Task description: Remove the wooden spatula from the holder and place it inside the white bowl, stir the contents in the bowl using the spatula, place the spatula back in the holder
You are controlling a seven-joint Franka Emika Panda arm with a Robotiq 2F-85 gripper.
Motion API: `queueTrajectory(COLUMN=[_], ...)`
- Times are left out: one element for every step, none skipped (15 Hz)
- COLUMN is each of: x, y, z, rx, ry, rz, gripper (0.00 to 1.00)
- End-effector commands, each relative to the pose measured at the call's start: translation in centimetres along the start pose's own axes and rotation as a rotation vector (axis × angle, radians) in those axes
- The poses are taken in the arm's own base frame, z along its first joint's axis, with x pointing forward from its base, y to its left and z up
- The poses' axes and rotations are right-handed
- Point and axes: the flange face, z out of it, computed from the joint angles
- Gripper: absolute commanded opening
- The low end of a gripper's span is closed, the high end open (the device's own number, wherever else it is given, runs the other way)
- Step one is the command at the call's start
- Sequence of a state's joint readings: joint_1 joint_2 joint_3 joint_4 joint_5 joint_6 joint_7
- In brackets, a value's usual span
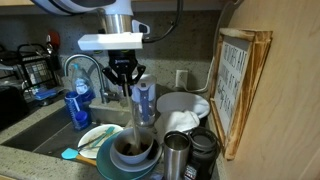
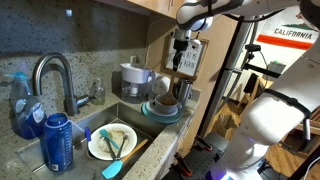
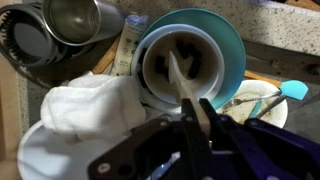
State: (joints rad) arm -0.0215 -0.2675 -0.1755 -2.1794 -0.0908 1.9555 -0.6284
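My tool (image 3: 200,122) clamped on slim tan wooden spatula (image 3: 180,80), tip in deep round white bowl (image 3: 147,62), brushed-steel holder (image 3: 70,18) nr

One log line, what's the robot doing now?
hand: shut on wooden spatula | tip: in white bowl | holder: empty

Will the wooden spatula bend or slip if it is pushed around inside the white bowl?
The wooden spatula looks straight and solid, so probably stiff. The gripper holds its slim upper end, so it may pivot when pushed against the white bowl.
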Motion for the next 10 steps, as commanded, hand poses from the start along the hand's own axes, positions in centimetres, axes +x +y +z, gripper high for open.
queueTrajectory(x=[-0.4, -0.5, -0.6, -0.7, -0.8, -0.9, -1.1, -1.3, -1.4, -1.5], y=[0.4, 0.5, 0.5, 0.5, 0.5, 0.5, 0.5, 0.5, 0.4, 0.4], z=[-4.4, -5.5, -6.7, -7.7, -8.9, -9.9, -11.0, -11.9, -12.8, -13.6], rx=[0.006, 0.009, 0.016, 0.027, 0.038, 0.05, 0.059, 0.066, 0.071, 0.07], ry=[0.023, 0.031, 0.038, 0.048, 0.059, 0.068, 0.075, 0.074, 0.073, 0.063], rz=[-0.004, -0.001, 0.003, 0.005, 0.01, 0.015, 0.017, 0.025, 0.03, 0.037], gripper=[0.03, 0.03, 0.03, 0.03, 0.03, 0.03, 0.03, 0.03, 0.03, 0.03])
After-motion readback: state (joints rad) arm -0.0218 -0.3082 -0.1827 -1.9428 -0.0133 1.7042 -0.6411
